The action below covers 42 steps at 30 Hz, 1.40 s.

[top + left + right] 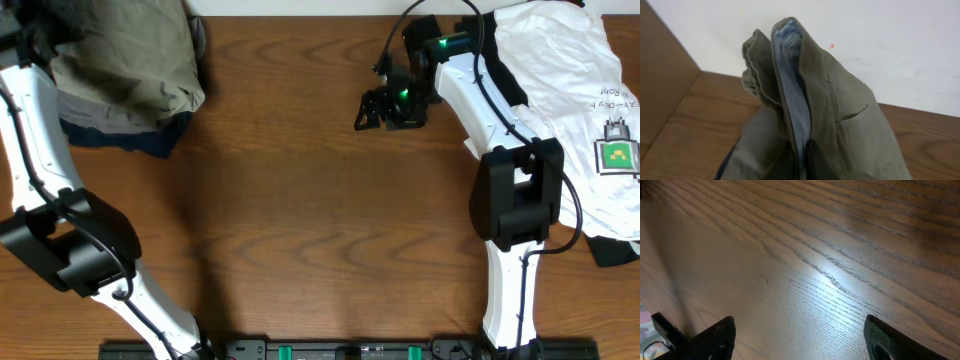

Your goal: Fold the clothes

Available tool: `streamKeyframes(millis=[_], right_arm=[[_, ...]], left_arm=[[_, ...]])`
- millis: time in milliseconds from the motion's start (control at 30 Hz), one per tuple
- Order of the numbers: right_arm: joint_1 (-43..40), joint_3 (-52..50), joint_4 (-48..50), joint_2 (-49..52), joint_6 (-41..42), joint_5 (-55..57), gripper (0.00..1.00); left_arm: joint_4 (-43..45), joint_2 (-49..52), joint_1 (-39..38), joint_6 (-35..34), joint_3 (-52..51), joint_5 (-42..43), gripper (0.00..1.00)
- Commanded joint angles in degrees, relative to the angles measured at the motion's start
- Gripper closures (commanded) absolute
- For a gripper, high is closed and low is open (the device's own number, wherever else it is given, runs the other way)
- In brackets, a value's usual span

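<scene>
Shorts (125,60) lie bunched at the table's (300,220) far left corner, the left gripper (801,162) clamped on a fold of them. Meanwhile the right gripper (799,337) hangs over bare wood, jaws apart; I reckon it stays put while the left one settles them on the pile.

A brown wood-grain table (290,220) meets a plain white wall (900,45), a bright glare (832,280) on its surface.
</scene>
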Motion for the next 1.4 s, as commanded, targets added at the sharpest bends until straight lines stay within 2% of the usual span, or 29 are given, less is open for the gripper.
streamKeyframes(millis=[0, 267, 300, 367, 400, 567, 733, 933, 1133, 1367], right_arm=[[1.4, 1.11, 0.0, 0.35, -0.83, -0.09, 0.2], [1.51, 1.11, -0.5, 0.35, -0.85, -0.09, 0.2], [1.51, 1.11, -0.61, 0.35, -0.85, -0.09, 0.2], [1.51, 1.11, -0.68, 0.35, -0.85, -0.09, 0.2], [1.51, 1.11, -0.68, 0.35, -0.85, -0.09, 0.2], [1.51, 1.11, -0.22, 0.35, -0.87, -0.07, 0.18], [1.51, 1.11, 0.74, 0.35, -0.87, -0.07, 0.17], [1.51, 1.11, 1.92, 0.35, -0.87, -0.07, 0.15], [1.51, 1.11, 2.71, 0.35, -0.9, -0.07, 0.15], [1.49, 1.11, 2.73, 0.35, -1.36, -0.04, 0.15]], left_arm=[[0.92, 3.67, 0.79, 1.44, 1.9, 0.09, 0.94], [3.72, 11.39, 1.29, 1.44, 1.9, -2.21, 0.93], [3.61, 12.2, 1.49, 1.4, 1.9, -3.67, 0.87], [2.8, 13.38, 1.81, 1.4, 1.9, -6.14, 0.62], [2.23, 13.68, 2.12, 1.38, 1.9, -7.02, 0.54], [-0.37, 13.29, 4.04, -1.57, 1.9, -7.61, 0.25], [-5.62, 9.51, 4.63, -2.49, 1.92, -4.55, 0.17], [-13.18, 3.91, 2.6, -2.43, 1.92, 7.54, 0.16], [-19.23, 4.55, -2.45, 1.92, 1.88, 6.91, 0.16], [-25.11, 6.56, -6.03, 1.77, 0.79, -5.79, 0.16]])
